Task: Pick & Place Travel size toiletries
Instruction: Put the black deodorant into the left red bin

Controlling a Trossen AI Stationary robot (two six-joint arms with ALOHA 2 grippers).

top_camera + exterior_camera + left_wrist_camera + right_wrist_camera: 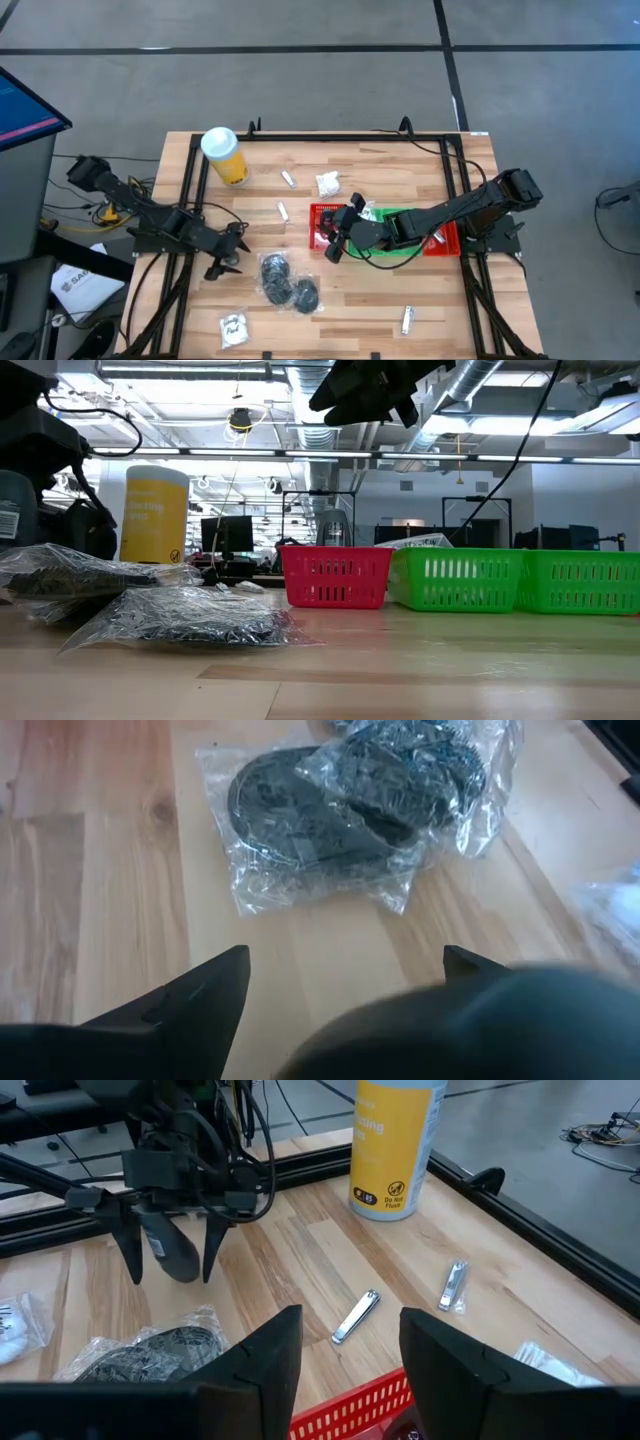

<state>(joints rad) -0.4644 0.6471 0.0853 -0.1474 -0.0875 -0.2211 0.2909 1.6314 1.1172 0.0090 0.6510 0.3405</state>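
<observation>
- Two arms reach over the wooden table point(380, 290), each from its own side, inside the black frame rail point(330, 136) that borders the far edge and both sides.
- Left gripper point(227, 257) sits low near the table's left-middle, fingers spread wide around a small dark grey bottle.
- Just ahead of it lie the clear bags of black round pieces point(287, 281), two overlapping and crinkled, flat on the wood.
- Right gripper point(335, 240) hangs above the red tray point(318, 212), its arm stretched across the green tray point(412, 216) from the right; its fingers stand partly apart and hold nothing.
- White sachet point(327, 184) rests just beyond the red tray; another point(233, 326) lies near the front-left edge.
- Small silver nail clippers are scattered: one point(288, 179) beside the yellow cylinder point(224, 155), one point(283, 211) mid-table, one point(407, 319) near the front edge.
- Open wood remains along the front-right — between the trays and the near edge.
</observation>
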